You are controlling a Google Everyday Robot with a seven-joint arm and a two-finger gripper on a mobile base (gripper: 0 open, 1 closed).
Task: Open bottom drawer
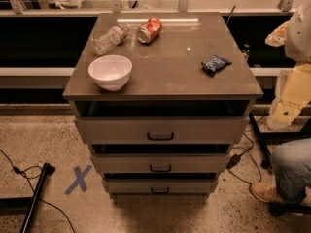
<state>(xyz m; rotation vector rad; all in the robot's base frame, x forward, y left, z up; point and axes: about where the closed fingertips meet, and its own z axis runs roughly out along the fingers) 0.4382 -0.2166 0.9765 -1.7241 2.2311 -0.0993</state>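
The bottom drawer (159,185) is the lowest and narrowest of three grey-brown fronts on the cabinet (165,76), near the floor, with a small dark bar handle (160,191) at its centre. A dark gap shows above its front. The mid-width drawer (160,163) and the widest top drawer (160,129) sit above it. My arm shows at the right edge, and my gripper (289,103) is the cream part hanging there, well to the right of the cabinet and above the bottom drawer, touching nothing.
On the cabinet top lie a white bowl (111,72), a plastic bottle (110,39), a red can (149,30) and a blue snack bag (215,63). A person's leg (291,166) and shoe (266,193) are at the lower right. A blue X mark (78,179), a black pole (36,195) and cables lie on the floor.
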